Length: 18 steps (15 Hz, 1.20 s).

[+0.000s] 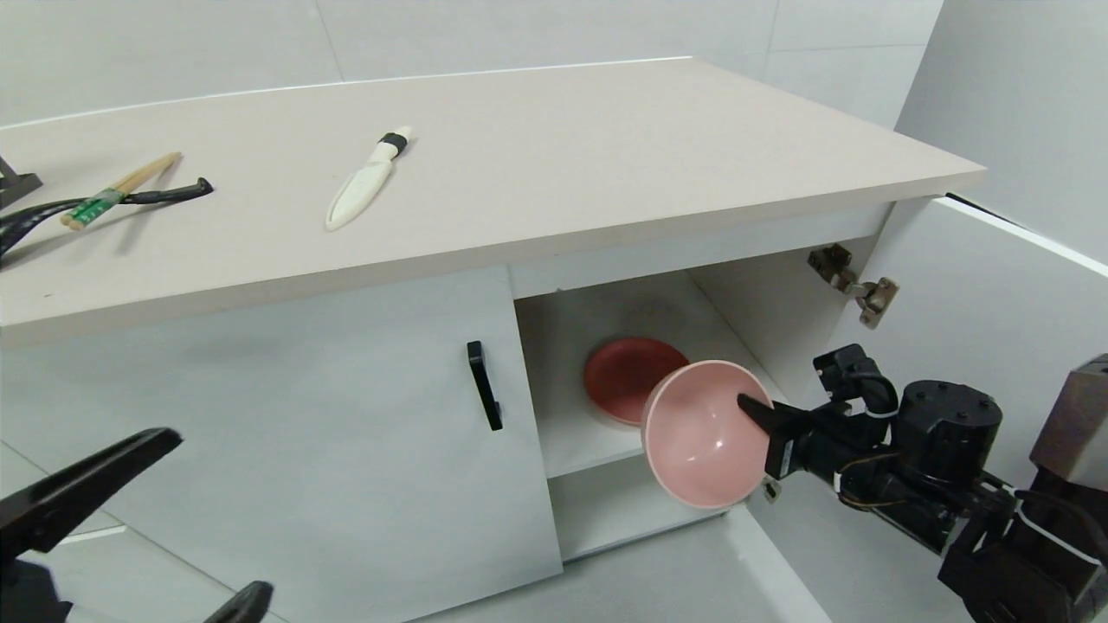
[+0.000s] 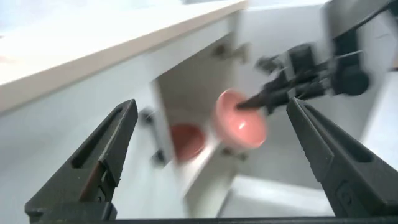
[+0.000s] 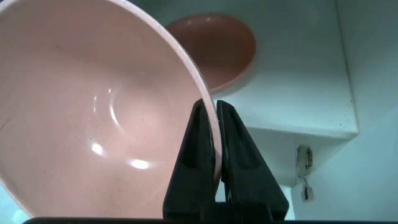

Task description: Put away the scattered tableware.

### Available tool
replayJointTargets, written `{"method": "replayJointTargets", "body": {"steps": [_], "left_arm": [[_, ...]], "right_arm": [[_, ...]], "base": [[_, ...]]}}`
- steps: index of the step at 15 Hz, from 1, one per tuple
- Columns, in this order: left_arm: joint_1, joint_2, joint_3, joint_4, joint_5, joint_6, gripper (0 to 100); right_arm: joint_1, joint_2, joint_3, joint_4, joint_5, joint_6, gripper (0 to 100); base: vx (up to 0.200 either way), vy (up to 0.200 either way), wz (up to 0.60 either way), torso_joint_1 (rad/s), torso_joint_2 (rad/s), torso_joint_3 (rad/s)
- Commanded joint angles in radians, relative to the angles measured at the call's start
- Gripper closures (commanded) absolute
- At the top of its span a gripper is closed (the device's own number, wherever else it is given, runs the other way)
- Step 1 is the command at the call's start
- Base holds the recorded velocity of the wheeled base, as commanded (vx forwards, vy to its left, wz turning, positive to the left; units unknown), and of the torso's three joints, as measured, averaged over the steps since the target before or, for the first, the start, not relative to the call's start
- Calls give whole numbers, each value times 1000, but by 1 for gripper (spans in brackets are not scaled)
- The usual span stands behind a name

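While the right pincer (image 1: 751,407) pinches the tilted pink bowl (image 1: 701,437) by its rim, a red plate (image 1: 628,376) lies on the cabinet shelf (image 1: 563,433). The left pincer (image 2: 210,106) hangs spread.

Glossy smooth pink bowl (image 1: 701,433)

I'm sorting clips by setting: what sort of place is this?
Likely a kitchen: a countertop bearing a knife and chopsticks, a cupboard below with a red dish on its shelf, and a pink bowl held by the right gripper at its opening.
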<state>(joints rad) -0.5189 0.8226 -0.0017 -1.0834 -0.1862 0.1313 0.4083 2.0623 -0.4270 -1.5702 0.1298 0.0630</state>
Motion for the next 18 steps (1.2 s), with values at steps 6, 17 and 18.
{"method": "replayJointTargets", "body": {"steps": [6,17,18], "left_arm": [[419,-577,-14,597,13,-124,0],[522,-823,2,1033,11,-119,0],[522,-823,2,1034,22,-110,0]], "right_arm": [[-28,137,-159,-1,27,15,100],[-22,137,-394,211,24,14,100],[-22,148,-441,259,19,14,100]], "base": [[0,0,0,0,0,0],[0,0,0,0,0,0],[0,0,0,0,0,0]]}}
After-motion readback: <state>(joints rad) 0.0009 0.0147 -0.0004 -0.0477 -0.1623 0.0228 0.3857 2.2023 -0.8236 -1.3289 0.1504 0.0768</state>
